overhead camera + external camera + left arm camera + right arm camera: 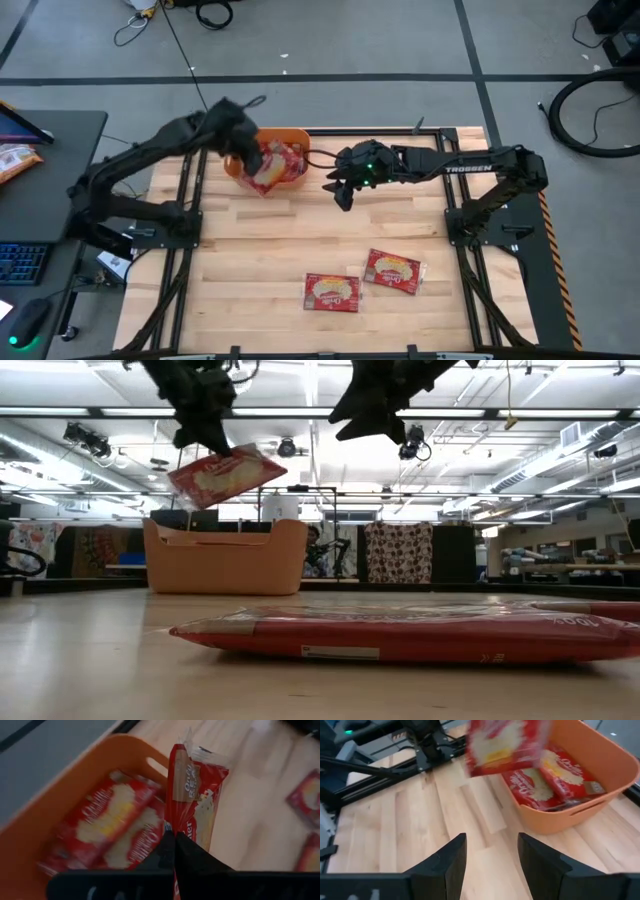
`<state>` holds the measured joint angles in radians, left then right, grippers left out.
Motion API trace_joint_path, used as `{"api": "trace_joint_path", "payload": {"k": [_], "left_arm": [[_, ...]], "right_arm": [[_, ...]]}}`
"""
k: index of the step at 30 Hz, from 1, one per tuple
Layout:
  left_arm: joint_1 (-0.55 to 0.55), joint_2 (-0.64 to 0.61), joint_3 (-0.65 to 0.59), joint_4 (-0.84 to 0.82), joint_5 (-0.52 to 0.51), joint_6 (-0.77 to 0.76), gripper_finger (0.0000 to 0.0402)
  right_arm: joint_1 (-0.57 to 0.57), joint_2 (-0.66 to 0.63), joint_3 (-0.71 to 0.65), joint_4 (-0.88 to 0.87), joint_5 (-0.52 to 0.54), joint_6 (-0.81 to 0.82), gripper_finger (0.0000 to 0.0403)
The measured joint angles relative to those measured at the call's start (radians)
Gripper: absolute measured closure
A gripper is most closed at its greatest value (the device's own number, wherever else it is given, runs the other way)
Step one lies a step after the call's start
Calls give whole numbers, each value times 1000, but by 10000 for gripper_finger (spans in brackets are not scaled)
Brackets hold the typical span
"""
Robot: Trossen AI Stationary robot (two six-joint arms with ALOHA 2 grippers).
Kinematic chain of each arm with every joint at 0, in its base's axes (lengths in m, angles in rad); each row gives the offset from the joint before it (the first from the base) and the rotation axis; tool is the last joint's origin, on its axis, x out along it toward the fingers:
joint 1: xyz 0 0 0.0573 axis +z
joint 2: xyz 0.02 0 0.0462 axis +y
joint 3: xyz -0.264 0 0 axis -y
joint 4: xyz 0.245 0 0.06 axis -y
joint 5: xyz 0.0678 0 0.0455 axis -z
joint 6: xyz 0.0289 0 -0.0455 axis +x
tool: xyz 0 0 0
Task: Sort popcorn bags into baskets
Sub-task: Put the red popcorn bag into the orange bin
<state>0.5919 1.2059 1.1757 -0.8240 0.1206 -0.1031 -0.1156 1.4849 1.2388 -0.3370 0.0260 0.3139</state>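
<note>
My left gripper is shut on a red popcorn bag and holds it in the air at the near rim of the orange basket, which stands at the table's far side with several red bags inside. My right gripper is open and empty, above the table just right of the basket. Two more red bags lie flat on the table near the front: one and another to its right. My left gripper pinches the held bag by one end between its two fingers. The bag stands edge-on out from the fingers, lifted clear; in the low view it hangs tilted above the basket.
The arms' black frames run along the table's left and right sides. A black side table with a keyboard and a snack packet stands off the left edge. Bare wood lies between the basket and the two front bags.
</note>
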Motion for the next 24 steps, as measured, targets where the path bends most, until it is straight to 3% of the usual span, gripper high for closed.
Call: {"api": "trace_joint_path", "payload": {"k": [6, 10, 20, 24], "left_arm": [[101, 146, 134, -52, 54, 143, 401], [122, 214, 210, -84, 24, 286, 401], [117, 340, 315, -78, -250, 667, 400], [105, 395, 314, -84, -294, 693, 399]], "right_arm": [[29, 0, 0, -5, 5, 22, 221], [46, 0, 0, -9, 8, 49, 221], [81, 0, 0, -10, 43, 88, 221], [94, 0, 0, -10, 63, 95, 221]]}}
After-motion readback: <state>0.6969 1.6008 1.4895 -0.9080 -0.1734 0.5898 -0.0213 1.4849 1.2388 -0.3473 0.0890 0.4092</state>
